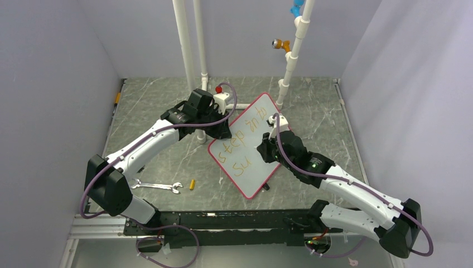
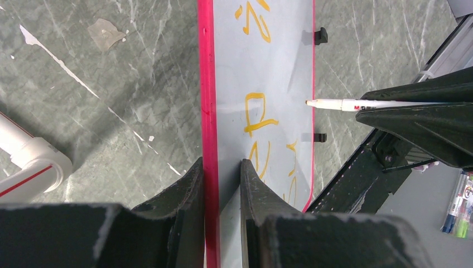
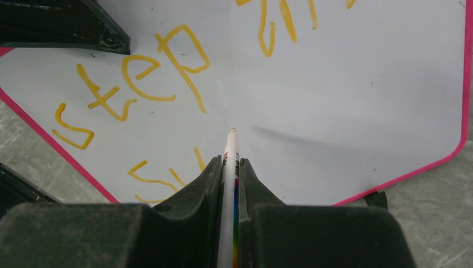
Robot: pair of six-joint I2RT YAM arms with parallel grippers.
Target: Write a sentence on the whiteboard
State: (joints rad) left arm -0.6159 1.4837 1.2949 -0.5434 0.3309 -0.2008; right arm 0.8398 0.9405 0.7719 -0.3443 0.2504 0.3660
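The grey-green marbled table (image 1: 167, 111) fills the middle of the overhead view, hemmed by pale walls, with white plastic pipes (image 1: 187, 50) rising at its upper centre. I see open tabletop at left and upper right.

The whiteboard (image 1: 245, 139) sits at centre frame, turned like a diamond: a flat, smooth white panel with rounded corners and a thin pink-red rim. Two small black clips (image 2: 320, 36) stick out from one long edge. I cannot tell whether its lower edge rests on the table.

The left gripper (image 2: 221, 167) comes in from the upper left and is clamped on the board's rim, one matte black finger on each face. The right gripper (image 3: 230, 162) reaches from the lower right, its jaws closed tight on a slim white marker (image 3: 230, 148).

The sentence (image 3: 139, 78) runs in thin orange-yellow strokes: "step into" on one line, "Su" on the second. In the right wrist view the marker tip points at bare white just below and right of "step". I cannot tell if it touches. Clean board stretches from there to the pink rim at the right of that frame.

A shiny metal wrench (image 1: 157, 186) and a small yellow cap (image 1: 192, 184) lie on the table at lower left, well apart from the board.
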